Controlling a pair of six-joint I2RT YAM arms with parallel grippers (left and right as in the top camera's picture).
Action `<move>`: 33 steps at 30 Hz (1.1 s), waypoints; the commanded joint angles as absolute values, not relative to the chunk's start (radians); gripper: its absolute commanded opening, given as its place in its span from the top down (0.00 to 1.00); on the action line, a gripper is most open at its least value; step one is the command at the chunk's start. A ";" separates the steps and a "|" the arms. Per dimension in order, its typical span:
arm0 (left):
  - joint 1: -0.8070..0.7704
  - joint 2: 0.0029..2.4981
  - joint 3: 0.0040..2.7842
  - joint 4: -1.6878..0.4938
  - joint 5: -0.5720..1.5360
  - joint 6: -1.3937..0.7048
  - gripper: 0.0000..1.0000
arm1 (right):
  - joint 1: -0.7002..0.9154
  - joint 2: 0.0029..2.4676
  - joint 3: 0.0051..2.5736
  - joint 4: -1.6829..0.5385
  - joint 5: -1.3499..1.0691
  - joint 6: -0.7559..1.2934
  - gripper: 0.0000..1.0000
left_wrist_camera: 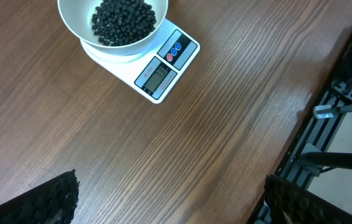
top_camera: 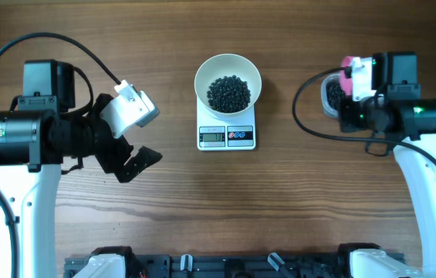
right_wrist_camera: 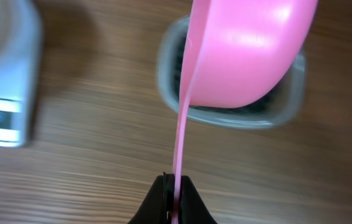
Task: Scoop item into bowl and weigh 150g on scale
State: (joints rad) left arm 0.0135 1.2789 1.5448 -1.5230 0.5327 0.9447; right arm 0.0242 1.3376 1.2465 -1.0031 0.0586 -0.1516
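Right of the scale (top_camera: 227, 137): right gripper (right_wrist_camera: 174, 186) clamped tight on pink scoop (right_wrist_camera: 250, 50) handle, cup over clear tub (right_wrist_camera: 291, 106). Left of it: left gripper (top_camera: 147, 137) spread wide, holding nothing. On it: white bowl (top_camera: 202, 77) of black beans (top_camera: 228, 93).

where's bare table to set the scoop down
Bare wood between the scale and the tub, and the wide strip in front of the scale. Crowded at the tub, where the right gripper holds the pink scoop over it.
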 commanded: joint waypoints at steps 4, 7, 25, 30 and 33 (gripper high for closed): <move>0.019 1.267 1.559 -1.524 0.540 0.954 0.00 | 0.012 1.407 1.264 -1.016 0.284 -0.289 0.96; 0.019 1.267 1.559 -1.524 0.540 0.954 0.00 | 0.012 1.456 1.264 -1.023 0.353 -0.289 0.96; 0.019 1.267 1.559 -1.524 0.540 0.954 0.00 | 0.013 1.648 1.261 -0.979 0.620 -0.420 0.96; 0.019 1.267 1.559 -1.524 0.540 0.954 0.00 | 0.014 1.675 1.261 -0.916 0.665 -0.507 0.96; 0.019 1.267 1.559 -1.524 0.540 0.954 0.00 | 0.014 1.695 1.261 -0.915 0.665 -0.531 0.96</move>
